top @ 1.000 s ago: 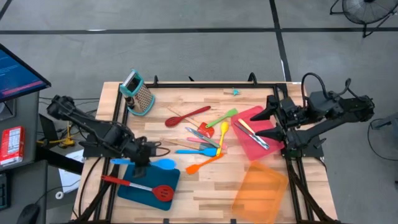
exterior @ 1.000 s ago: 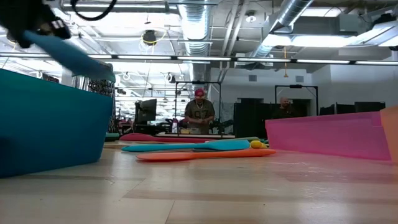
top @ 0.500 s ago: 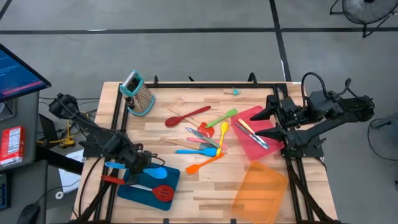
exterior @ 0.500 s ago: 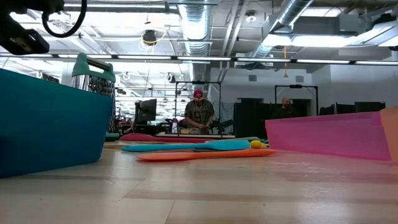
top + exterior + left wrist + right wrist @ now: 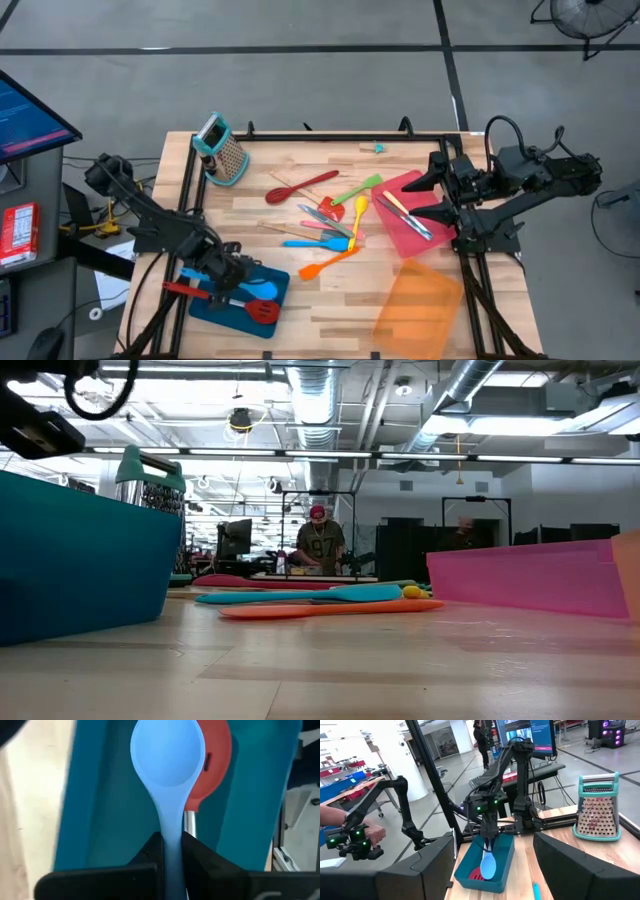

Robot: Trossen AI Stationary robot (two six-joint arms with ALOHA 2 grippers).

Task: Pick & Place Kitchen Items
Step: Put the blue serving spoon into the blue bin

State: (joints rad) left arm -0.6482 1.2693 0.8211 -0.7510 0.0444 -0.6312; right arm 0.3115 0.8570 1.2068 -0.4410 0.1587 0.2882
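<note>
My left gripper (image 5: 228,282) is over the blue tray (image 5: 222,308) at the table's near left, shut on a light blue spoon (image 5: 258,290). The spoon's bowl (image 5: 167,752) hangs above the head of a red slotted turner (image 5: 218,755) that lies in the tray. Whether the bowl touches anything I cannot tell. My right gripper (image 5: 432,192) waits open at the table's right edge, beside the pink tray (image 5: 405,235). Loose kitchen items (image 5: 335,225) lie mid-table. My left gripper pinches the spoon's handle (image 5: 171,837) between its two fingers, a little below the bowl's neck. The fingers slant steeply down from above and point across the handle. The spoon runs out to both sides of the fingertips, bowl lowest, low inside the blue tray.
A metal box grater (image 5: 224,150) stands at the far left corner. An orange tray (image 5: 418,308) lies near right. The pink tray holds a few utensils (image 5: 405,213). In the low view the blue tray's wall (image 5: 80,560) fills the left. People stand in the room behind.
My left gripper has gone toward the table's near edge and down, carrying the blue spoon from above the tray's far rim to low inside the blue tray, over the red turner. It has stayed shut on the handle.
</note>
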